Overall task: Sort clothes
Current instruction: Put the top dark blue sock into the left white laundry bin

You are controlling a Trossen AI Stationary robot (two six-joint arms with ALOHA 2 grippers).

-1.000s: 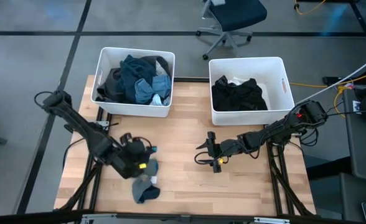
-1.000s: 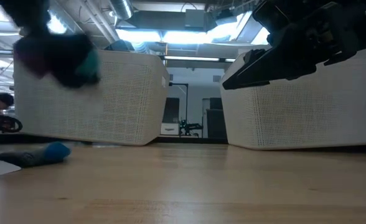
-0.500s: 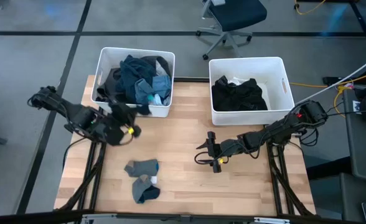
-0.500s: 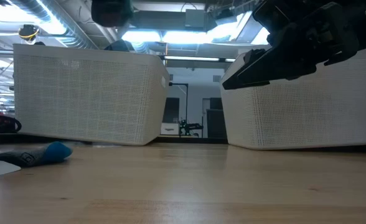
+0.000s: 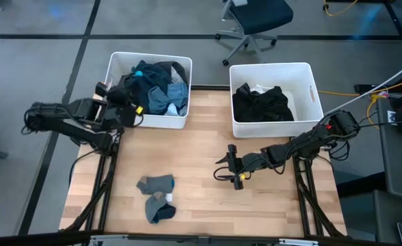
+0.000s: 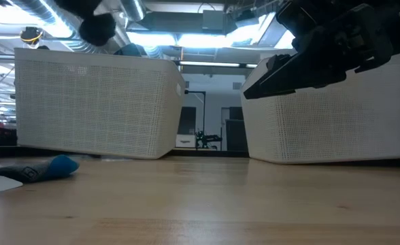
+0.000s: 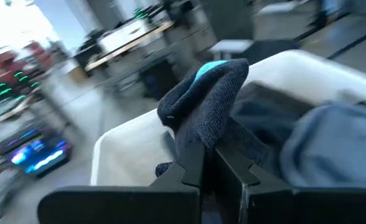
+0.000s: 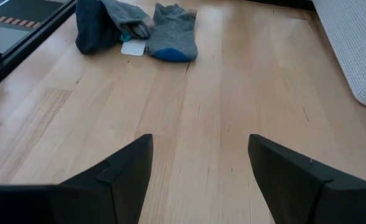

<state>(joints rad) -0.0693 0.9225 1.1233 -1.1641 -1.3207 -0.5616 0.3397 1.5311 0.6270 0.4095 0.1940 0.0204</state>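
Observation:
My left gripper (image 7: 209, 163) is shut on a dark grey sock with a teal tip (image 7: 211, 106). It hangs at the near left corner of the left white bin (image 5: 116, 115), which is heaped with dark and blue clothes (image 5: 153, 85). In the low view the sock (image 6: 98, 27) shows as a dark lump above that bin's rim. Two grey socks (image 5: 156, 184) (image 5: 158, 210) lie flat on the wooden table near its front. My right gripper (image 5: 227, 167) stands open over the table's middle, holding nothing. The right bin (image 5: 309, 78) holds black clothes (image 5: 261, 102). My left gripper pinches the bunched dark part of the sock (image 7: 201, 146) between its two fingers, away from the teal tip. The fingers lie nearly level and point from the table's left side toward the left bin. The sock is lifted clear and sticks out past the fingertips.
The two bins stand side by side along the table's far edge. A small white label (image 8: 133, 48) lies between the two socks on the table. Bare wood stretches between those socks and my right gripper. An office chair (image 5: 252, 20) stands beyond the table.
My left gripper has risen from the socks near the table's front and gone toward the far edge, up to the left bin's near left corner. It has tipped from pointing down to nearly level, carrying one sock lifted clear. Two socks have stayed on the table.

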